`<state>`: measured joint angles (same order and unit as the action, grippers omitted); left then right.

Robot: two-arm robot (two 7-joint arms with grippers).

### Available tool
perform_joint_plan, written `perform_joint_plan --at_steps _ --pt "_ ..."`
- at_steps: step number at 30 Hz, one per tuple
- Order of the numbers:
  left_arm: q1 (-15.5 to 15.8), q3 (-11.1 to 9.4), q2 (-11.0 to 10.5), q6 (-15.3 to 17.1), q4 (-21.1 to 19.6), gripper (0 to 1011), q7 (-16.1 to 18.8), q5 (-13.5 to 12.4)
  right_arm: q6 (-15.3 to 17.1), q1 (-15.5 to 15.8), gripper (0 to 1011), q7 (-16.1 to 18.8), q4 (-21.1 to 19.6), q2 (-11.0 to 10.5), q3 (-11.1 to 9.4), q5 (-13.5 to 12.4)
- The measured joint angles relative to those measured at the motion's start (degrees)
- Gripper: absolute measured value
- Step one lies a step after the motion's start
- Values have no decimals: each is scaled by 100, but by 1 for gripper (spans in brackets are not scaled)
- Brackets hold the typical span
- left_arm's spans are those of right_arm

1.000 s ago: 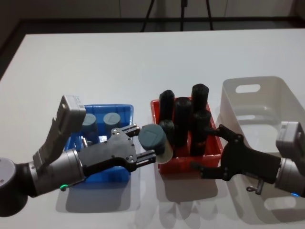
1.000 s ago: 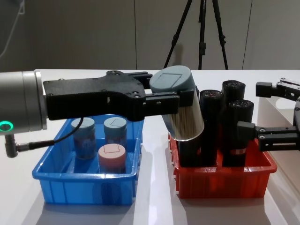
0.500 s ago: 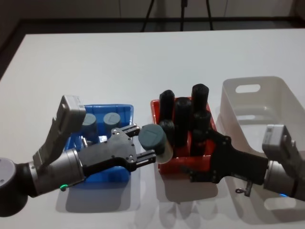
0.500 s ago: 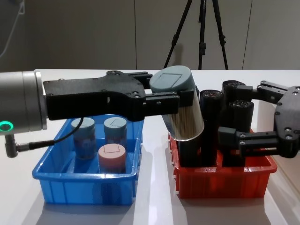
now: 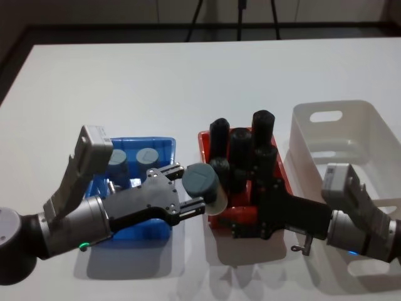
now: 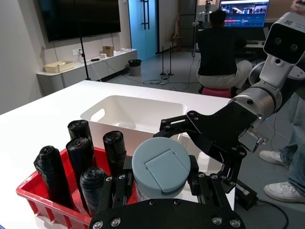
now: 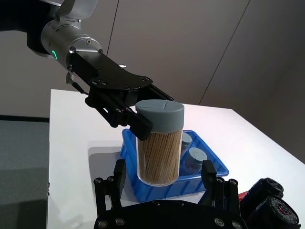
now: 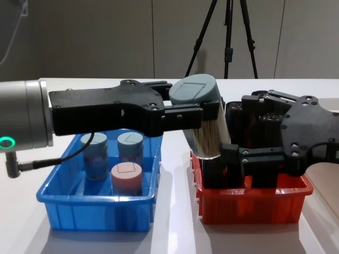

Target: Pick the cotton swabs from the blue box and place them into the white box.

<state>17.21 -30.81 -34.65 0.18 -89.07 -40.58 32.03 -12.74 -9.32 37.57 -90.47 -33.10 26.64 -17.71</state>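
Note:
My left gripper (image 5: pixel 193 185) is shut on a clear tub of cotton swabs (image 5: pixel 203 183) with a grey-blue lid (image 8: pixel 195 93), held tilted in the air between the blue box (image 5: pixel 164 143) and the red bin. Three more tubs (image 8: pixel 127 177) stand in the blue box (image 8: pixel 95 214). My right gripper (image 8: pixel 238 129) is open and faces the held tub (image 7: pixel 159 143) from the right, one finger on each side of its lower part, apart from it. The white box (image 5: pixel 369 119) stands at the far right, with nothing showing inside.
A red bin (image 8: pixel 254 211) with several tall black cylinders (image 5: pixel 241 147) stands between the blue and white boxes, just behind my right gripper. Bare white tabletop lies in front of the boxes and behind them. Tripod legs stand beyond the table's far edge.
My right gripper has swung left from beside the white box, across the front of the red bin, up to the held tub. The left gripper and its tub have stayed still.

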Motion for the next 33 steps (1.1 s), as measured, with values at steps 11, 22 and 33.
perform_joint_plan --at_steps 11,22,33 --pt "0 0 0 0 0 652 0 0 12 -165 1001 -88 131 175 167 192" --pt "0 0 0 0 0 652 0 0 73 -270 1000 -208 273 354 273 338" --pt "0 0 0 0 0 652 0 0 108 -342 1001 -270 369 485 337 438"
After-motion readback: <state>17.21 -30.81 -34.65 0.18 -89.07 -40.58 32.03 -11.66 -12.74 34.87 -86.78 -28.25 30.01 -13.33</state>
